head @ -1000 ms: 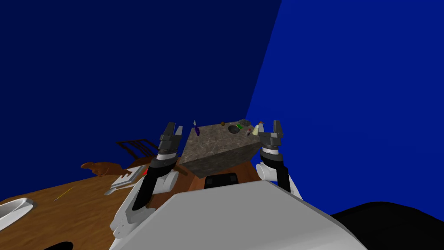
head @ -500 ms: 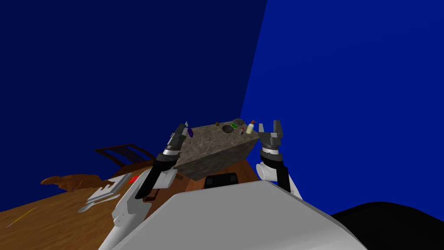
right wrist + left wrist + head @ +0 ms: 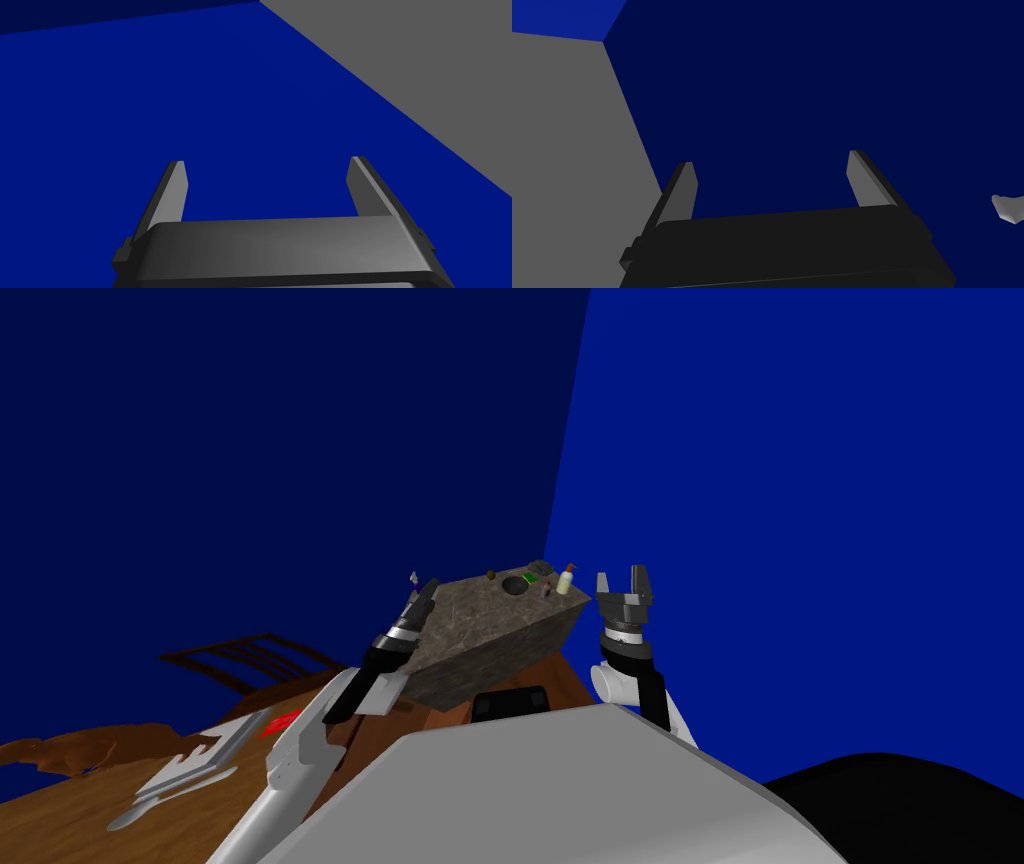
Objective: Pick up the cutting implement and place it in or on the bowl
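We cannot tell which of the tiny items (image 3: pixel 565 581) around the bowl (image 3: pixel 515 584) on the mottled grey block (image 3: pixel 480 623) is the cutting implement; they are too small.

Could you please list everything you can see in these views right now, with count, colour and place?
block: one, mottled grey-brown, straight ahead between the grippers
bowl: one, dark, on the block's top
bottle: one, cream with reddish cap, right of the bowl
green bit, brown bit, dark grey lump: one each, around the bowl, too small to name
purple-and-white thing: one, by the block's far left corner
chair: one, dark brown, slatted, left
flat pieces: light grey, on the brown wood surface, lower left
walls: two, blue, behind
left gripper: open, at the block's left edge
right gripper: open, right of the block
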Available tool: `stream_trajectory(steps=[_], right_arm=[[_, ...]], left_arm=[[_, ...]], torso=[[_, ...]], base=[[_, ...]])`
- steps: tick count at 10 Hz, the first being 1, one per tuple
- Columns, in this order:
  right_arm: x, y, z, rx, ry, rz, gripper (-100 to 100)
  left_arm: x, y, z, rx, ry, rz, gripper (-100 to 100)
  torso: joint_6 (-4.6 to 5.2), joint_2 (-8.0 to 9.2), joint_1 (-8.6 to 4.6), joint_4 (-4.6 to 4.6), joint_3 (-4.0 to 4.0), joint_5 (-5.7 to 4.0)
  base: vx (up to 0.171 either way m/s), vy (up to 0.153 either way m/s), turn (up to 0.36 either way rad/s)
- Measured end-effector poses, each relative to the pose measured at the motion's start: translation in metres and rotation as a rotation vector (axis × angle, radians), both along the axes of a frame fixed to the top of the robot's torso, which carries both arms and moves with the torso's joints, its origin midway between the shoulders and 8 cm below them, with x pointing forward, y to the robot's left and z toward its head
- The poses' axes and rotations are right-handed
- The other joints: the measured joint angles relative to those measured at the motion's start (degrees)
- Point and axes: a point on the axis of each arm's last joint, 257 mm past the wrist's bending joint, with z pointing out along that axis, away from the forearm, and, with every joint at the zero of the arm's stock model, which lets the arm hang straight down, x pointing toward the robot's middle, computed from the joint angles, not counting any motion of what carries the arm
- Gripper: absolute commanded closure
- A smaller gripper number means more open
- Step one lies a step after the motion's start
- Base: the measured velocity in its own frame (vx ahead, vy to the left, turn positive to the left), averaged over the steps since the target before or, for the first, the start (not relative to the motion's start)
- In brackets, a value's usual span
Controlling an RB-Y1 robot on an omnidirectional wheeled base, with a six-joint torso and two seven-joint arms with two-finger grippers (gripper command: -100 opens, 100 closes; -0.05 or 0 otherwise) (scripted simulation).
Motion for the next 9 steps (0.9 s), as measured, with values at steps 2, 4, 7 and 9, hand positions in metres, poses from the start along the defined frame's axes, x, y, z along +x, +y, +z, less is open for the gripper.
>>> stream_trajectory(steps=[2,4,7,9], right_arm=[[0.0,0.0,0.0,0.0,0.0,0.0,0],[0.0,0.0,0.0,0.0,0.0,0.0,0],[0.0,0.0,0.0,0.0,0.0,0.0,0],[0.0,0.0,0.0,0.0,0.0,0.0,0]], left_arm=[[0.011,0.009,-0.019,0.034,0.061,0.014,-100],[0.019,0.013,-0.038,0.066,0.119,0.026,-100],[0.031,0.028,-0.07,0.113,0.211,0.053,-100],[0.038,0.035,-0.105,0.165,0.305,0.077,-100]], torso=[[0.0,0.0,0.06,0.0,0.0,0.02],[0.0,0.02,0.05,0.01,0.01,0.01],[-0.04,0.02,0.07,0.01,0.02,0.01],[0.0,-0.04,-0.05,-0.01,-0.02,-0.01]], base=[[-0.001,-0.038,-0.106],[0.0,-0.037,-0.113],[0.0,-0.043,-0.117],[0.019,-0.061,-0.172]])
